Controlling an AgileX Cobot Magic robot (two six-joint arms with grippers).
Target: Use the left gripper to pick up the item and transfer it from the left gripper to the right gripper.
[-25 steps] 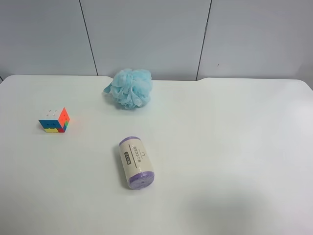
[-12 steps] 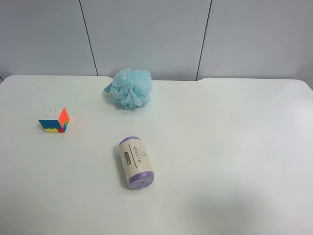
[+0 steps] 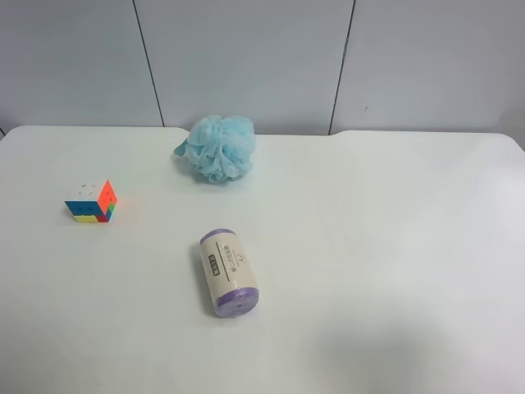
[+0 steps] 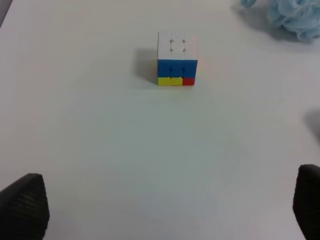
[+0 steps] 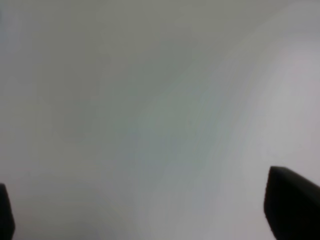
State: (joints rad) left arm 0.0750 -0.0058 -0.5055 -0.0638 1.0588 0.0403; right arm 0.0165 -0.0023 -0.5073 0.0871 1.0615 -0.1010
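Observation:
The puzzle cube (image 3: 91, 202) sits on the white table (image 3: 377, 246) at the exterior high view's left, white face up, with orange, blue, yellow and green squares on its sides. No arm shows in that view. In the left wrist view the cube (image 4: 177, 59) lies ahead of my left gripper (image 4: 165, 210), well apart from it. The left fingertips (image 4: 25, 205) stand wide apart and hold nothing. In the right wrist view my right gripper (image 5: 150, 215) is open over bare, blurred table, with only its fingertips (image 5: 292, 205) showing.
A light blue mesh bath puff (image 3: 220, 147) lies at the table's far edge, also at the corner of the left wrist view (image 4: 292, 17). A white roll with purple ends (image 3: 228, 272) lies near the table's middle. A grey panelled wall stands behind.

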